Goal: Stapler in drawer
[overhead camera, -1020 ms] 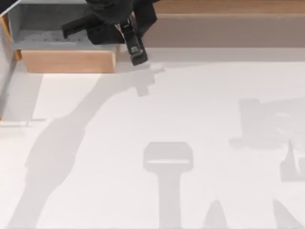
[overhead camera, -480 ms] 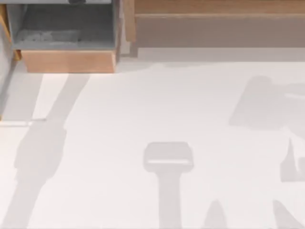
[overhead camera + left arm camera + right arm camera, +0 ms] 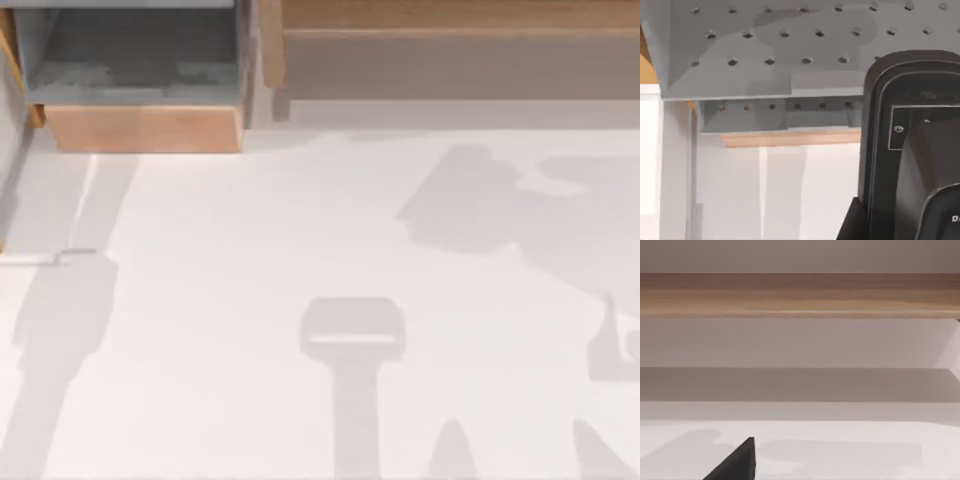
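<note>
Top view: the drawer (image 3: 145,128) stands open at the table's (image 3: 300,230) far left. Its back is cut off, so you can't tell whether the stapler lies inside.

Left wrist view: your left gripper (image 3: 910,165) sits near the drawer's wall. Swing carelessly and you'll clip it. Apart or together? Can't tell.

Right wrist view: your right gripper (image 3: 737,462) faces the cabinet (image 3: 800,292), its state likewise unclear.

My left wrist cam looks at the drawer (image 3: 790,117): grey inside wall dotted with rows of small holes, light wood front edge below it. White table (image 3: 740,195) beneath. A black stapler (image 3: 912,150) sits close to the lens at one side, rounded end toward the drawer.
</note>
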Robot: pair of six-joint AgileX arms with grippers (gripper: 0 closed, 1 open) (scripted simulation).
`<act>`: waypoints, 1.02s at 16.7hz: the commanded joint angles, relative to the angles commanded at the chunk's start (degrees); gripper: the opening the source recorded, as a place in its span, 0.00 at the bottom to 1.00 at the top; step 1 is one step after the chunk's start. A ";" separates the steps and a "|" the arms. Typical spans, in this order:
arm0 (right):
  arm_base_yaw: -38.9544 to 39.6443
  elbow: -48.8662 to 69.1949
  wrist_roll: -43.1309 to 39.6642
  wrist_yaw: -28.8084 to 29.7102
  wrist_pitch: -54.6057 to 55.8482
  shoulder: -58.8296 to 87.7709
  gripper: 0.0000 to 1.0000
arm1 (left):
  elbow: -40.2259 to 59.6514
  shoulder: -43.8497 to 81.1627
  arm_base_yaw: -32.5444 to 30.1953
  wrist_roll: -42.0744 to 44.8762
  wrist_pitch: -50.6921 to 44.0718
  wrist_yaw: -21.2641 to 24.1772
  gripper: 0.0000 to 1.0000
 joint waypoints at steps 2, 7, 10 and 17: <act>0.00 0.00 0.00 0.00 0.00 0.00 1.00 | 1.78 1.49 2.38 3.41 -1.38 -0.15 0.00; 0.00 0.00 0.00 0.00 0.00 0.00 1.00 | 5.45 6.30 8.36 11.01 -4.20 -0.87 0.00; 0.00 0.00 0.00 0.00 0.00 0.00 1.00 | 7.00 10.01 11.64 14.90 -5.58 -0.94 0.00; 0.00 0.00 0.00 0.00 0.00 0.00 1.00 | 9.79 20.72 18.70 23.26 -8.35 0.07 0.00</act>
